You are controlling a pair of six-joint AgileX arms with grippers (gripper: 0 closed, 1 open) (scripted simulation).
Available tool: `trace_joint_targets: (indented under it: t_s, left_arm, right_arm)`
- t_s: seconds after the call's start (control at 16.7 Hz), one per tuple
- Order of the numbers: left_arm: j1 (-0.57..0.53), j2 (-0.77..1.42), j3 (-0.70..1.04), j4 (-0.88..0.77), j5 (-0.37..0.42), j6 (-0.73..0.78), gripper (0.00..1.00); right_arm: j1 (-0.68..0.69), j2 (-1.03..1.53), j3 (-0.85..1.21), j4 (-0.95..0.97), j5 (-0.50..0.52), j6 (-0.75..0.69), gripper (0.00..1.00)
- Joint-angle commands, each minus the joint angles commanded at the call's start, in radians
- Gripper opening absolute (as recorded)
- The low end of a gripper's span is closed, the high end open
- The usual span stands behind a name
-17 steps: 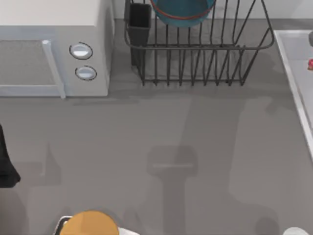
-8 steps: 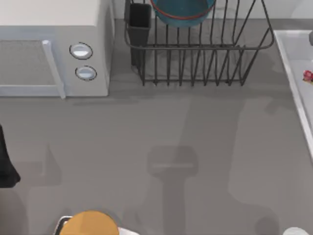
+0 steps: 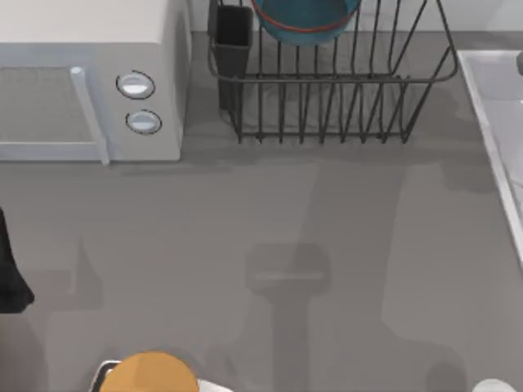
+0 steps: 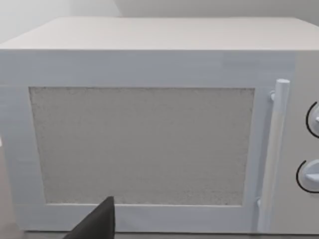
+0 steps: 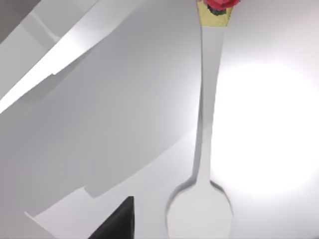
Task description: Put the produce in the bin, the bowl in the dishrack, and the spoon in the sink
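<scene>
Step 3 looks finished: the spoon (image 5: 202, 149) lies in the sink (image 3: 490, 131); the bowl (image 3: 304, 20) sits in the dishrack (image 3: 327, 90). I cannot tell either gripper's state; next, retreat both arms.

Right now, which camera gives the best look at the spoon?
The right wrist view: the spoon lies full length on the pale sink surface, its round bowl near the camera and a gold and red end on the handle. The top view shows the sink's rim and the left wrist view faces the microwave.

Left arm (image 3: 10, 269) parked at table's left edge; one dark left fingertip (image 4: 97, 224) and one right fingertip (image 5: 117, 221) visible.
</scene>
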Motion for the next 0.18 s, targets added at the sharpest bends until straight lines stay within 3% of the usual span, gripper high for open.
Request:
trace_joint_targets:
  t_s: [0.18]
  left_arm:
    - [0.0, 0.0, 0.0, 0.0, 0.0, 0.0, 1.0]
  right_arm:
    - [0.0, 0.0, 0.0, 0.0, 0.0, 0.0, 1.0]
